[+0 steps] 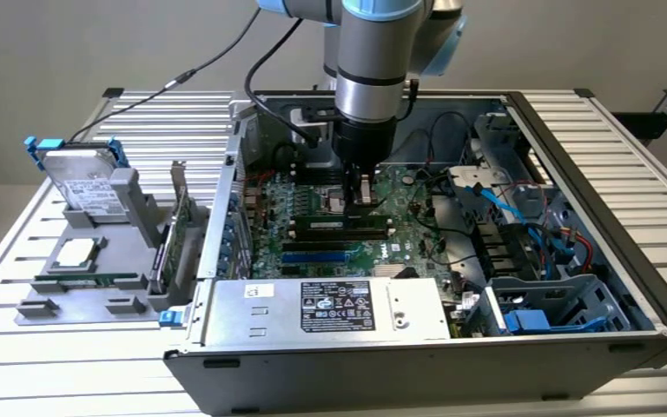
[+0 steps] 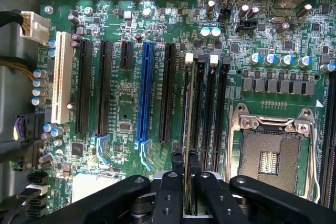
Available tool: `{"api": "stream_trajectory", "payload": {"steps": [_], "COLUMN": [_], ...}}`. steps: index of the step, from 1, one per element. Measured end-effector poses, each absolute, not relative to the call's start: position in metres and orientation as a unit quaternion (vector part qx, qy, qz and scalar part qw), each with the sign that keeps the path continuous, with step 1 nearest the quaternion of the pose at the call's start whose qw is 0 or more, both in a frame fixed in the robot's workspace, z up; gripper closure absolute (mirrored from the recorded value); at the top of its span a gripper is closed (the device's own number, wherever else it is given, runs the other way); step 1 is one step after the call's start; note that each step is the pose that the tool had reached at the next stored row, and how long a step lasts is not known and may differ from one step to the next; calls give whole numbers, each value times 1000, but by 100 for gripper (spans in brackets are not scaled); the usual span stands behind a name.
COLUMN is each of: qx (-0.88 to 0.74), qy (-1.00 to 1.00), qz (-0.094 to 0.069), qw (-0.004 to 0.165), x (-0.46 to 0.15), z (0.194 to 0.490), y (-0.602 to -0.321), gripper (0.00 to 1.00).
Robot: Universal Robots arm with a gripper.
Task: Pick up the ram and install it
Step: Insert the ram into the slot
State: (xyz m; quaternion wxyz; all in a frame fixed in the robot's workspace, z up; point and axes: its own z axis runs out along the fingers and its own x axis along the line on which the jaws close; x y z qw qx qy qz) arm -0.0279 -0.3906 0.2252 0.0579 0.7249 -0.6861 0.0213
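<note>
The open computer case (image 1: 426, 365) is carried on the middle of the slatted bench (image 1: 611, 130). The arm (image 1: 374, 61) is extended down into the case from above. Over the motherboard (image 2: 126, 103), the gripper (image 1: 360, 193) is held upright, its fingers (image 2: 176, 182) clenched on the ram (image 2: 187, 124). The ram is stood on edge along the memory slot nearest the expansion slots (the CPU socket (image 2: 270, 150) lies beside the slot bank). Whether it is seated cannot be told.
</note>
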Motion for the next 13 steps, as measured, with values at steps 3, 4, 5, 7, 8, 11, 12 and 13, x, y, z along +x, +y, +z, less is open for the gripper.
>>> {"api": "stream_trajectory", "payload": {"steps": [3, 4, 5, 7, 8, 11, 12, 13], "qx": [725, 725, 725, 724, 724, 725, 725, 725], "qy": [-687, -687, -687, -687, -687, -687, -687, -687], "qz": [20, 20, 20, 20, 20, 20, 20, 20], "qw": [57, 57, 57, 57, 57, 57, 57, 57], "x": [-28, -28, -28, -28, -28, -28, -28, -28], "z": [225, 225, 225, 225, 225, 225, 225, 225], "y": [-391, -391, -391, -391, -391, -391, -391, -391], "gripper": [86, 86, 86, 86, 86, 86, 86, 86]}}
